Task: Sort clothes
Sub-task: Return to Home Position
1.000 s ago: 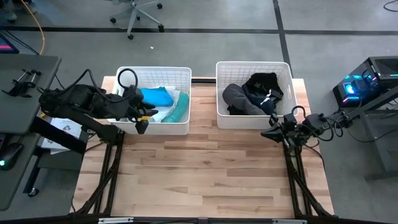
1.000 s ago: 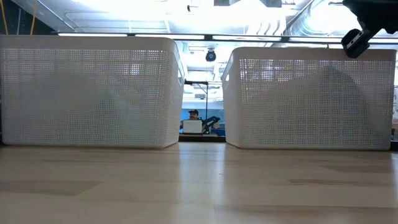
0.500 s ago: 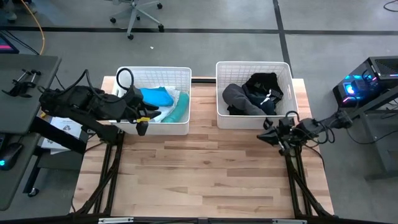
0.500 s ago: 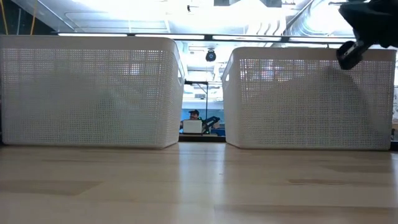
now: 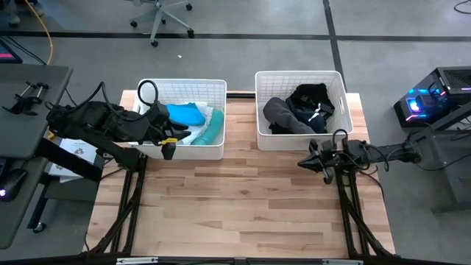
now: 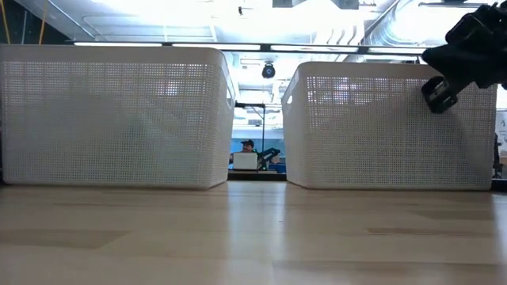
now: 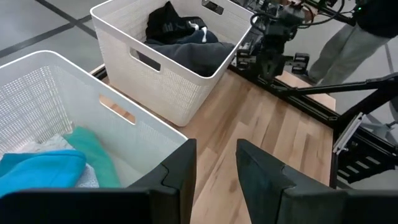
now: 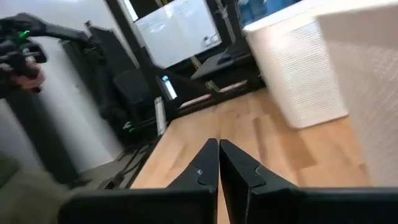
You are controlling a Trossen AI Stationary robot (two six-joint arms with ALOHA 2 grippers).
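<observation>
High view: all clothes are binned, none on the table (image 5: 243, 199).

- Light clothes (image 5: 193, 119) lie in the left basket (image 5: 184, 82): a bright blue piece on top, a teal piece lying along the right wall, something pale underneath.
- Dark clothes (image 5: 298, 110) lie heaped in the right basket (image 5: 298, 74): dark grey toward the near side, black behind with a small white mark on it.
- Both baskets stand side by side at the far edge of the table, well apart from each other.

Left gripper (image 5: 168, 143) hangs just outside the near wall of the left basket. The left wrist view shows its fingers parted with bare wood between them, holding nothing.

Right gripper (image 5: 307, 160) is over the table, just in front of the right basket. In the right wrist view its fingers are pressed together, empty.

Handling, my judgement:
- These pieces look light, limp and crumpled, with nothing stiff or breakable among them.
- They would sag and trail when lifted.
- The best hold is probably a pinch on a raised fold at the top of a heap, such as the blue hump or the black ridge.
- A hanging hem could snag the lattice wall or drag a neighbouring piece along.
</observation>
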